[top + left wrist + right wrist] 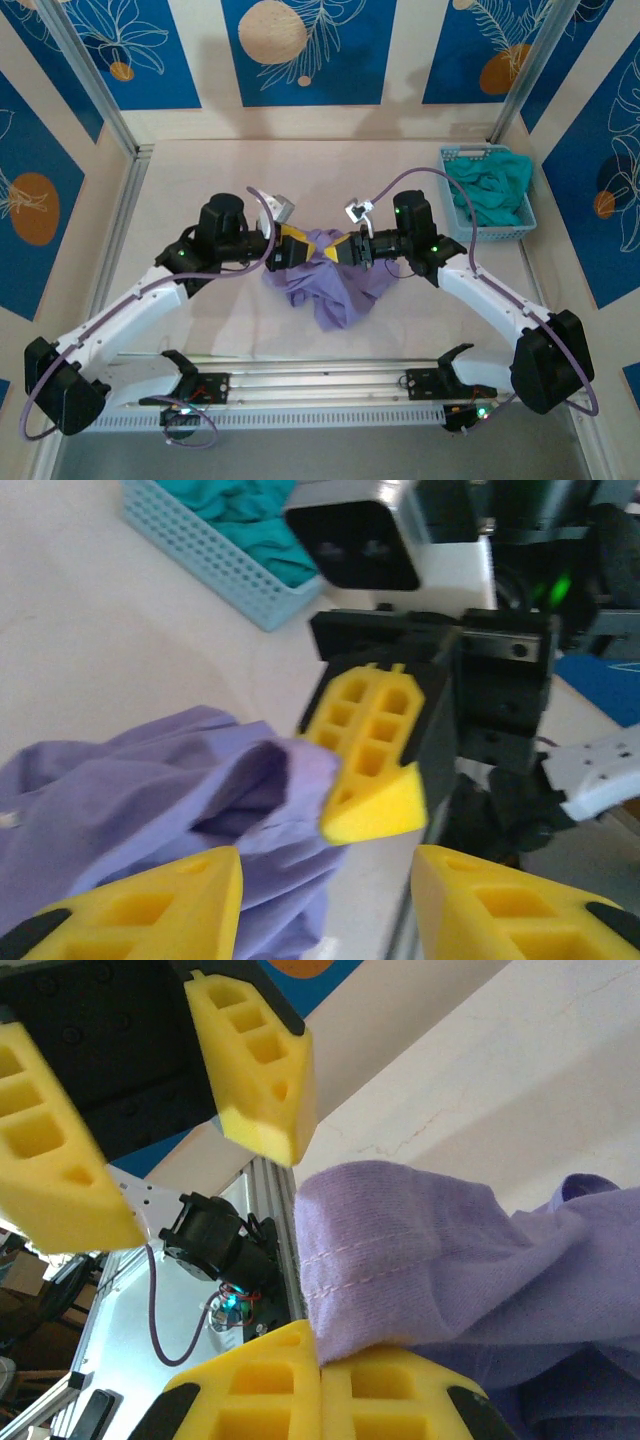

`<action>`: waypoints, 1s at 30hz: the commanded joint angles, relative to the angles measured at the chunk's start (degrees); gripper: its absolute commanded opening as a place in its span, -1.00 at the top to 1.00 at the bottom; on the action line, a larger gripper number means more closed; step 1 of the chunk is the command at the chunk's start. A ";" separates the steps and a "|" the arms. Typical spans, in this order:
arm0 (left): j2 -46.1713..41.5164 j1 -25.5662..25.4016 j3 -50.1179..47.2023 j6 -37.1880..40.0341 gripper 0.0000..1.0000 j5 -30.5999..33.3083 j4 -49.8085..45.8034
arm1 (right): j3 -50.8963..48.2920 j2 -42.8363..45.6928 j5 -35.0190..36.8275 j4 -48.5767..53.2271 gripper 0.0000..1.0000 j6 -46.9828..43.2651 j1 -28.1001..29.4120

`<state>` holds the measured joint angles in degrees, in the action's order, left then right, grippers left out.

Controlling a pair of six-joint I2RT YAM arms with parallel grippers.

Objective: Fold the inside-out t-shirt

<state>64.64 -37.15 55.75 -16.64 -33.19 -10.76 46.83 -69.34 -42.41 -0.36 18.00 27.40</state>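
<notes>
On my pale table [200, 180] I see the shirt [335, 295] bunched near the middle, and a blue basket [497, 234] at the far right corner.

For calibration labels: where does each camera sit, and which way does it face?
Top external: overhead behind the bases, looking down on left arm, right arm, t-shirt.
Left wrist: on left arm, looking rightward past open left pincer at right pincer, basket.
Right wrist: on right arm, looking leftward; right pincer shut on t-shirt.
Wrist views share the t-shirt and both pincers.
</notes>
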 commanded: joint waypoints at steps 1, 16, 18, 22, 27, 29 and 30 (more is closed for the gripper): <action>2.23 0.29 1.03 -1.34 0.02 -7.10 2.16 | 1.67 0.29 -0.08 0.51 1.00 0.54 0.11; 6.72 0.51 4.65 3.64 -0.01 -0.20 -2.35 | 1.21 1.30 -0.30 1.22 1.00 0.01 -0.06; 7.24 0.59 4.94 3.53 -0.01 -0.62 -1.79 | 1.16 1.40 -0.30 1.22 1.00 -0.05 -0.06; 8.71 0.60 5.58 3.10 -0.02 -2.51 -1.03 | 0.95 1.65 -0.30 1.28 1.00 0.07 0.01; 9.31 0.59 4.95 1.90 0.19 -5.28 0.98 | 0.82 2.10 0.14 1.34 1.00 0.03 -0.02; 9.39 0.63 5.15 1.80 0.35 -4.95 0.78 | 0.81 2.06 0.22 1.45 1.00 -0.09 -0.06; 9.36 0.59 5.19 1.99 0.43 -4.57 0.42 | 0.82 2.02 0.39 1.83 1.00 -0.36 -0.03</action>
<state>73.80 -36.97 59.59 -14.76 -36.05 -11.35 46.83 -68.69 -42.00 0.03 17.96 27.40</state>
